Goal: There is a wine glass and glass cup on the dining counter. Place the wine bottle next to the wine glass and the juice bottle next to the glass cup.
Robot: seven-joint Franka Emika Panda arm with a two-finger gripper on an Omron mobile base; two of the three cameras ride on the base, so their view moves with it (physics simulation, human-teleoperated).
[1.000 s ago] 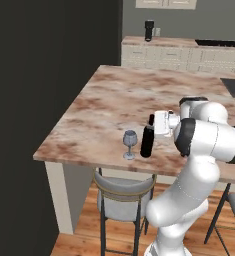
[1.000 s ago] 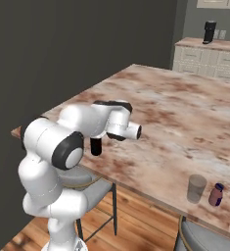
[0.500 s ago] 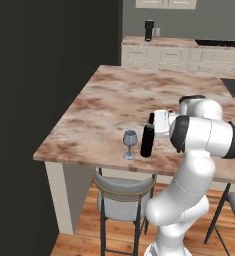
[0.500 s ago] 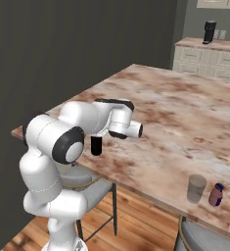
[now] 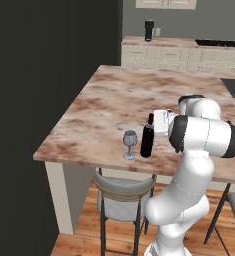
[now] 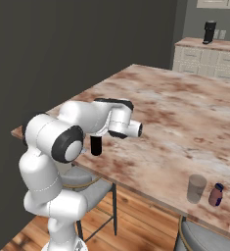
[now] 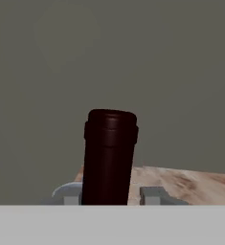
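Note:
The tall black wine bottle [image 5: 147, 142] stands upright on the dining counter [image 5: 114, 105], just right of the small stemmed wine glass [image 5: 130, 144]. My gripper [image 5: 151, 120] is at the bottle's neck. In the hand view the dark red top of the wine bottle [image 7: 109, 158] rises between my fingertips [image 7: 152, 195], with a thin gap on the right side, so the gripper [image 7: 109, 196] is open. The bottle's lower body [image 6: 95, 145] shows under my arm. Far off at the counter's near right edge, the glass cup [image 6: 196, 188] stands beside the purple-capped juice bottle [image 6: 215, 194].
A grey stool [image 5: 123, 192] is tucked under the counter edge below the bottle. A dark wall runs along the left. Cream cabinets at the back carry a dark appliance [image 5: 149, 30].
The fingers have parted slightly from the wine bottle's neck. The bottle stays upright beside the wine glass, and the arm has barely shifted.

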